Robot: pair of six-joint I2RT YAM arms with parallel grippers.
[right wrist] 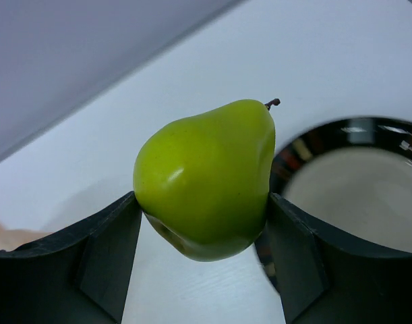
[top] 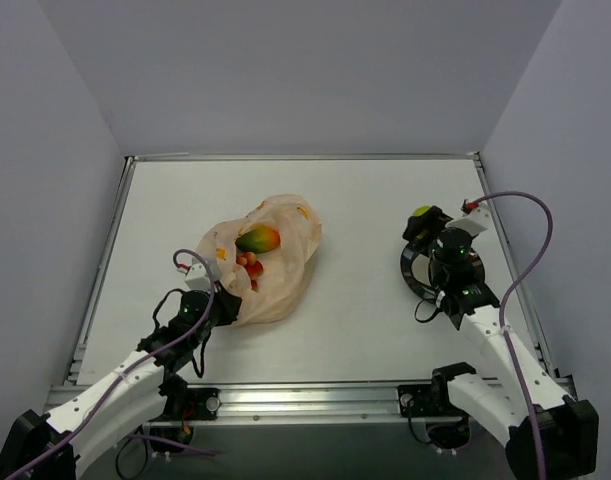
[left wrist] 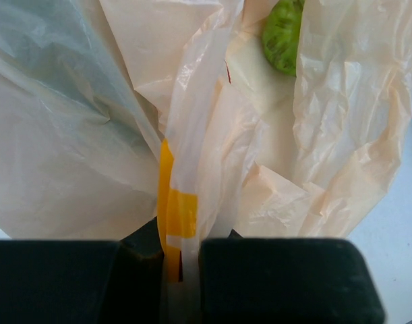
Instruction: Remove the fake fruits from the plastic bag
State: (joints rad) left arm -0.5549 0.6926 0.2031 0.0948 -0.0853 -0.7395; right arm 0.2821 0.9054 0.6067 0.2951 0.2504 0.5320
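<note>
The peach-orange plastic bag (top: 275,270) lies left of the table's middle, its mouth facing up. Inside it show an orange-green fruit (top: 257,240) and small red fruits (top: 249,264). My left gripper (top: 223,292) is shut on a bunched strip of the bag (left wrist: 192,148) at its near-left edge; in the left wrist view (left wrist: 182,251) a green fruit (left wrist: 283,37) peeks from the folds. My right gripper (top: 426,224) is at the far right. It is shut on a yellow-green pear (right wrist: 206,175), held in the air beside the plate, stem pointing up.
A dark-rimmed round plate (top: 413,272) with a pale centre sits under the right wrist, and its rim (right wrist: 347,125) shows just right of the pear. Grey walls stand along the table's back and sides.
</note>
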